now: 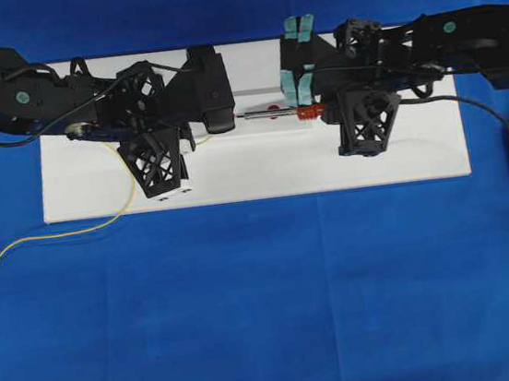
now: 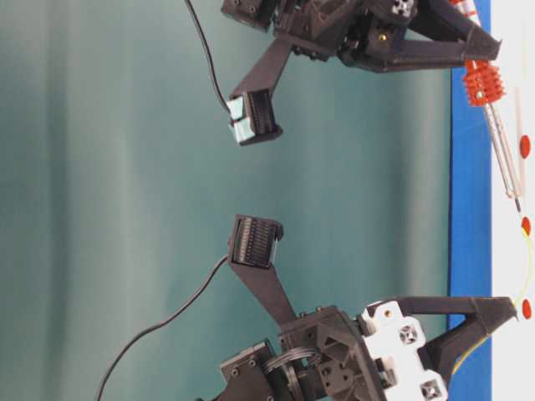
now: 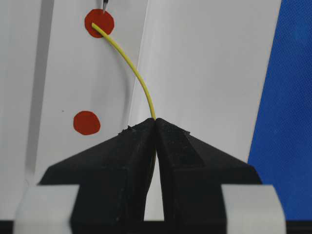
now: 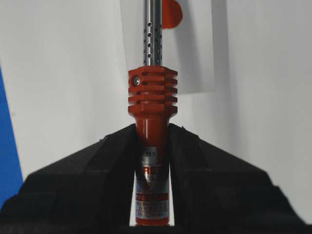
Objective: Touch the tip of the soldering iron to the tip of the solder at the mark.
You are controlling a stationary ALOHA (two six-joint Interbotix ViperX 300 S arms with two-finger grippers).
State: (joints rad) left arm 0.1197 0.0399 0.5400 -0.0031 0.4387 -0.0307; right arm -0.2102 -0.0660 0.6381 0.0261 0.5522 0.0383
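1. The soldering iron (image 4: 152,141) is clamped by its orange-red handle in the right gripper (image 4: 152,146). In the overhead view it lies level at upper centre of the frame, over the white board (image 1: 399,159), its shaft pointing left.
2. The solder (image 3: 131,68) is pinched in the clenched left gripper (image 3: 155,127). In the left wrist view the free end arcs toward the upper left and its tip lies on a red mark (image 3: 99,22).
3. At the top edge of that same view, the iron's dark point shows just above the mark, very close to the solder's tip; I cannot tell whether they touch.
4. Likely step: the last closing of that small gap, so the task looks nearly done.
5. Risks, as I judge them:
   - The solder is thin and springy; a push from the iron could flick its tip off the mark.
   - Any left-arm drift would move the tip away.
   - Overshoot could press the iron's point into the board.
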